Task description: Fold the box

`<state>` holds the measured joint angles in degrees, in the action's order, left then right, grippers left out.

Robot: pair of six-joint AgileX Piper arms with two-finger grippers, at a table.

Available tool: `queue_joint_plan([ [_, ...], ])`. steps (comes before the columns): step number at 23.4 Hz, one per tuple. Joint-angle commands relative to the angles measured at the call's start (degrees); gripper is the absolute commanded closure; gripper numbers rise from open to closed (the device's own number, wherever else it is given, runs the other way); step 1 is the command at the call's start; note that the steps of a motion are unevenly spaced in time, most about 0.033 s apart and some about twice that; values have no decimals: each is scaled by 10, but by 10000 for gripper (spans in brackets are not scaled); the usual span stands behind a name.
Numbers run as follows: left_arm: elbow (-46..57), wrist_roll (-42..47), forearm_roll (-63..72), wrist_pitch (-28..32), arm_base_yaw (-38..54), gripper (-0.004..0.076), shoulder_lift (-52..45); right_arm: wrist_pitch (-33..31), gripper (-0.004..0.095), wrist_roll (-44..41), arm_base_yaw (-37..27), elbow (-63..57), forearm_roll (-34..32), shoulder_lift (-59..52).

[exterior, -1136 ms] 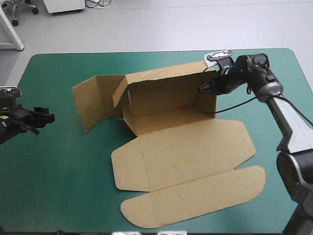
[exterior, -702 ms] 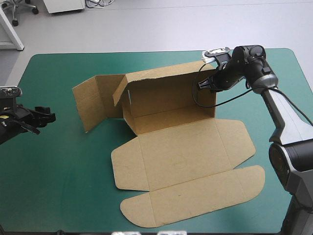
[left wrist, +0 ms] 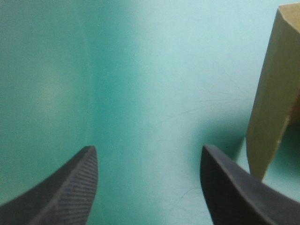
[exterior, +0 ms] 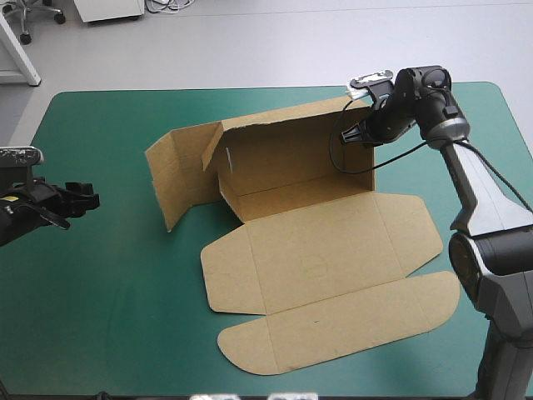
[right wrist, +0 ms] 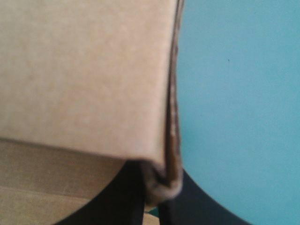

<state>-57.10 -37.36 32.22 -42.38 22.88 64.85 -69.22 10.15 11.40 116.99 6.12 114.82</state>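
box, back wall upright, front flaps flat, right hand pinching corner

Lab: teal-green table, grey floor, castor chair, white cabinet.

Tabletop: teal-green cover, rounded corners.
Floor: pale grey, beyond the far edge.
White cabinet: cables beside it.
Wheeled chair base: far left.
White furniture leg: far left.

Brown box, back wall upright
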Motion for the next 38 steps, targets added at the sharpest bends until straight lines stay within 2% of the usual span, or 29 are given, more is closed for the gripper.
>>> queue_joint_plan([
  [1, -14, 0, 22, 24, -4, 270, -8, 22, 742, 16, -5, 25, -1, -28],
  [5, -14, 0, 24, 25, -4, 270, -8, 16, 333, 16, -5, 39, 8, -35],
  [6, -14, 0, 24, 24, -4, 270, -7, 13, 308, 16, -5, 39, 11, -36],
  [10, -14, 0, 23, 25, -12, 270, -3, -24, 302, 13, -5, 38, 19, -54],
  [16, -14, -1, 22, 29, -15, 270, 1, -24, 302, 15, -5, 11, 21, -90],
  [18, -14, -3, 22, 29, -15, 270, 1, -21, 302, 16, -5, -37, 23, -114],
  [20, -14, -3, 22, 29, -15, 270, 1, 11, 302, 26, -8, -132, 23, -160],
  [24, -14, -3, 21, 31, -15, 269, 1, 188, 302, 64, -32, -356, 52, -292],
  [25, -14, -3, 19, 33, -15, 270, 1, 279, 303, 103, -44, -447, 90, -347],
  [26, -14, -4, 18, 34, -15, 270, 1, 318, 302, 126, -49, -496, 113, -374],
  [27, -14, -5, 18, 34, -15, 270, 1, 404, 302, 176, -51, -590, 155, -421],
  [28, -14, -5, 18, 34, -15, 270, 1, 440, 302, 202, -49, -624, 178, -436],
  [29, -14, -5, 18, 36, -15, 270, 1, 512, 302, 268, -49, -694, 241, -463],
  [30, -14, -5, 18, 36, -15, 270, 1, 542, 302, 308, -49, -719, 280, -469],
  [31, -14, -5, 18, 34, -15, 270, 1, 580, 302, 393, -49, -749, 352, -471],
  [36, -14, -5, 18, 34, -15, 270, 1, 600, 302, 585, -49, -772, 555, -443],
  [37, -14, -5, 18, 32, -15, 270, 1, 609, 302, 643, -49, -772, 616, -434],
  [38, -14, -5, 18, 32, -15, 270, 1, 622, 302, 743, -49, -771, 700, -419],
])
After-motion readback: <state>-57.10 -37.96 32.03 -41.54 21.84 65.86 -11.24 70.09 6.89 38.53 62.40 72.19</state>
